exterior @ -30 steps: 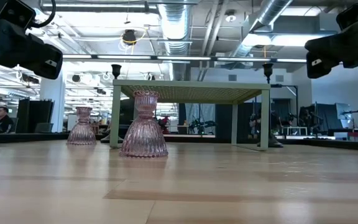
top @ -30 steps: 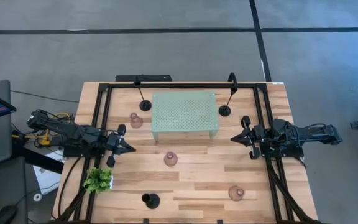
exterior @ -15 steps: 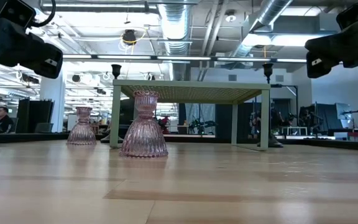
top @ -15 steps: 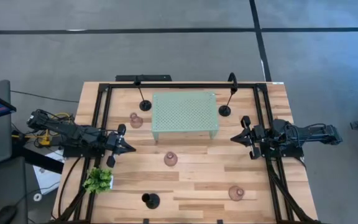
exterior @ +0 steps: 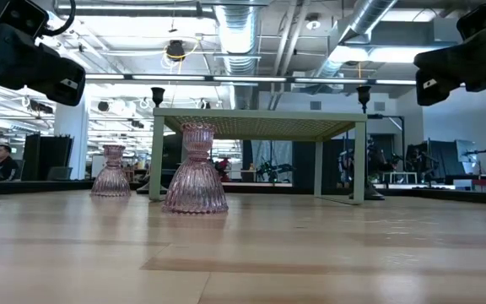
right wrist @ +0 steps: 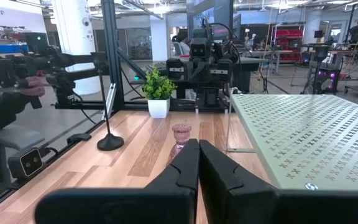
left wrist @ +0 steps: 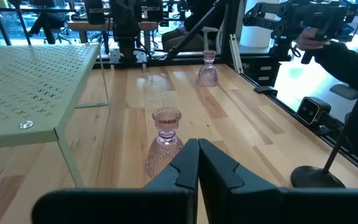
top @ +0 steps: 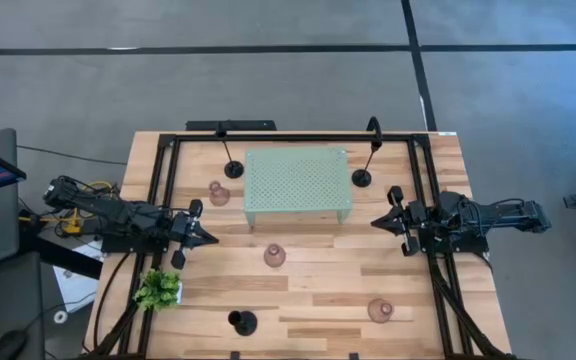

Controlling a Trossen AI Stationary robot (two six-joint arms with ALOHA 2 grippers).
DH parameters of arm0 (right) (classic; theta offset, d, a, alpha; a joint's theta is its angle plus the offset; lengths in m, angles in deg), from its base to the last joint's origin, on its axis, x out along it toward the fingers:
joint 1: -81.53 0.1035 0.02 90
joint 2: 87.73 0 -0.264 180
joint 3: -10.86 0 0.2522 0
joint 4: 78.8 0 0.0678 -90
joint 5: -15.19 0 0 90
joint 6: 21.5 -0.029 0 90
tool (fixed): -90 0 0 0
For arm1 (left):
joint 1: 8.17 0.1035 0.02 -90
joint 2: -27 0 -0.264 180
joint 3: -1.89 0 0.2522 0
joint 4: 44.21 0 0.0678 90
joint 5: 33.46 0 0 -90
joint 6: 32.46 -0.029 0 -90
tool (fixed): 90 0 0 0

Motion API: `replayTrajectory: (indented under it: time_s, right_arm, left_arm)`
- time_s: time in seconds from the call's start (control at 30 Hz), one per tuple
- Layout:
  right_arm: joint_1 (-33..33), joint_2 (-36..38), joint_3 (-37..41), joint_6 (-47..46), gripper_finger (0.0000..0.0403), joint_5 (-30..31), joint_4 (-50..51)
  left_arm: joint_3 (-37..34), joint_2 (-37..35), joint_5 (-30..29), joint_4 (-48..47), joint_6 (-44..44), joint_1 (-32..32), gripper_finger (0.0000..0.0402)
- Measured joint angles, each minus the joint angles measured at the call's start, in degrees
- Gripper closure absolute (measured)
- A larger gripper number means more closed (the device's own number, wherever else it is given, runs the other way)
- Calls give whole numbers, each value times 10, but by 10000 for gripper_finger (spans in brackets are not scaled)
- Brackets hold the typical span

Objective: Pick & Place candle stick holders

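Nothing has moved over the last second — left gripper (top: 208, 238) and right gripper (top: 377, 222) hover with jaws pressed together; holders (top: 274, 256) stand scattered around the stand (top: 298, 180), none picked.

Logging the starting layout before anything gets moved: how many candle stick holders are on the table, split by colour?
Black, thin-stemmed: 3
Pinkish translucent, short: 3
Total: 6 holders, none on the green perforated stand.

Bright overhead light, sharp, perhaps slight glare
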Motion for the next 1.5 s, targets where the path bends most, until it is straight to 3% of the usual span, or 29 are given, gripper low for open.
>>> replayTrajectory:
  time_s: [0.47, 0.8, 1.0, 1.17, 1.3, 1.5]
  right_arm:
    - [0, 0, 0, -1, 403, 6, -1]
    - [0, -18, -22, -37, 403, 232, 49]
    - [0, -53, -23, -73, 403, 308, 48]
    - [0, -102, -22, -110, 403, 448, 29]
    - [0, -141, -22, -98, 403, 458, -1]
    - [0, -183, -22, -2, 402, 445, -59]
  left_arm:
    - [0, 0, 0, 5, 0, 0, 394]
    - [0, 0, -76, 9, 0, 0, 394]
    - [0, 0, -85, 13, 0, 0, 394]
    - [0, 0, -96, 15, -2, 0, 394]
    - [0, 0, -115, 15, -2, 0, 394]
    - [0, 0, -117, 15, -2, 0, 394]
